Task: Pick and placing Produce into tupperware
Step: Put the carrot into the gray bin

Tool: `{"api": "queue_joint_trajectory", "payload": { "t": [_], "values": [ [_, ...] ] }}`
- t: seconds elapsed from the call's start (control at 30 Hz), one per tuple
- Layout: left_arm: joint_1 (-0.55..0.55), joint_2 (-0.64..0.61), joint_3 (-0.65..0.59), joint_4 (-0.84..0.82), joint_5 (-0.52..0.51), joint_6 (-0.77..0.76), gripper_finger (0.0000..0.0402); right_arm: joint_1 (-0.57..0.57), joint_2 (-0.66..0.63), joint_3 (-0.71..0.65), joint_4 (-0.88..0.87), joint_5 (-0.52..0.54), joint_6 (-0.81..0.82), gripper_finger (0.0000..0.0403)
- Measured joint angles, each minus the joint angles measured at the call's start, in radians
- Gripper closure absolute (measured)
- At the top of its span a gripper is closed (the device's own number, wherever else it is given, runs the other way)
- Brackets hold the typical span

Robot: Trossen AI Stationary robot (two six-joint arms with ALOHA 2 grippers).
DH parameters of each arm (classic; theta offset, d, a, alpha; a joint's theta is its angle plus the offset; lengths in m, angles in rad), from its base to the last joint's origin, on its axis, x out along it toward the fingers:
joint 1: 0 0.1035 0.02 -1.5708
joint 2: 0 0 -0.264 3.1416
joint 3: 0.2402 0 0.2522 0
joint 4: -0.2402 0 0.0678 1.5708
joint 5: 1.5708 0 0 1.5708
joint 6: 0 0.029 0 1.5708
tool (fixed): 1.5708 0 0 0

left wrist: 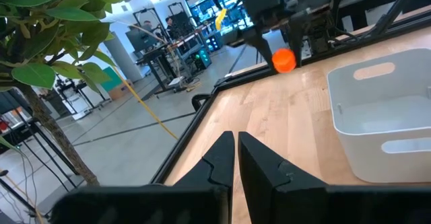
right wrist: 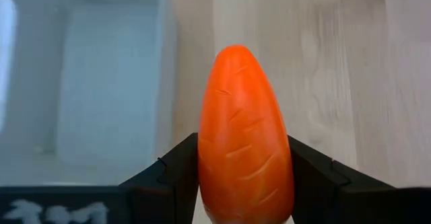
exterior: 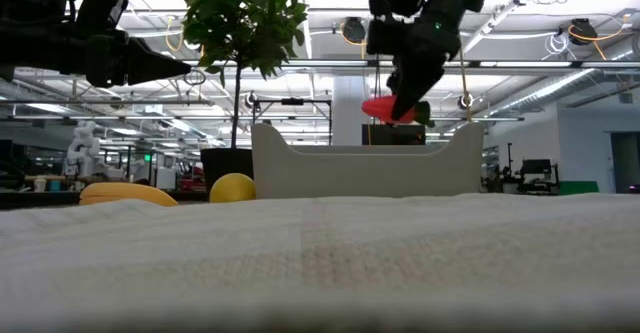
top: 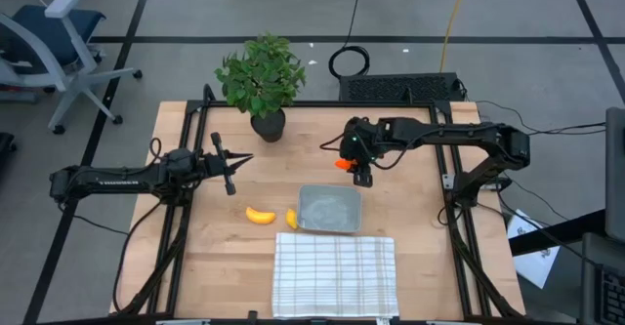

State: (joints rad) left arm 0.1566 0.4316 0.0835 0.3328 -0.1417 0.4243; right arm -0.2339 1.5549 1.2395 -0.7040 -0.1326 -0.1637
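Jaws first: the right gripper (right wrist: 246, 167) has its two dark fingers closed about halfway onto the smooth orange toy carrot (right wrist: 246, 133), gripping it across its body so the rounded tip pokes forward past the fingertips. A firm-looking hold, the carrot centred between the pads. From above, that gripper (top: 359, 174) hangs just beyond the far edge of the small clear-greyish rectangular plastic container (top: 329, 209), carrot (top: 342, 164) well clear of the wooden table (top: 420, 257). The low view confirms it: carrot (exterior: 388, 109) up in the air, above the height of the container's wall (exterior: 300, 168), not yet over the inside.

So this is the carry step, produce lifted and on its way to the tub. To my eye the next move calls for a short shift toward the container's middle, a lowering inside the walls, then a release.

Over on the other side, the left gripper (top: 231, 165) waits with its fingers pressed together on nothing, hovering over the table near the green leafy potted plant (top: 260, 76).

Two pieces lie on the table beside the container's near-left corner: the curved yellow-orange toy banana (top: 259, 215) and the small yellow lemon-like piece (top: 291, 218), the lemon just beside the wall. The container itself looks empty. The white checked cloth (top: 335, 274) lies just in front of it.
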Motion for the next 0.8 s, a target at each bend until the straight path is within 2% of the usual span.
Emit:
{"api": "queue_joint_trajectory", "payload": {
  "t": [0.8],
  "values": [
    [0.0, 0.0, 0.0, 0.0, 0.0, -0.034, 0.0376, 0.143, 0.0, 0.041, 0.004, 0.0, 0.074, 0.0238]
  ]
}}
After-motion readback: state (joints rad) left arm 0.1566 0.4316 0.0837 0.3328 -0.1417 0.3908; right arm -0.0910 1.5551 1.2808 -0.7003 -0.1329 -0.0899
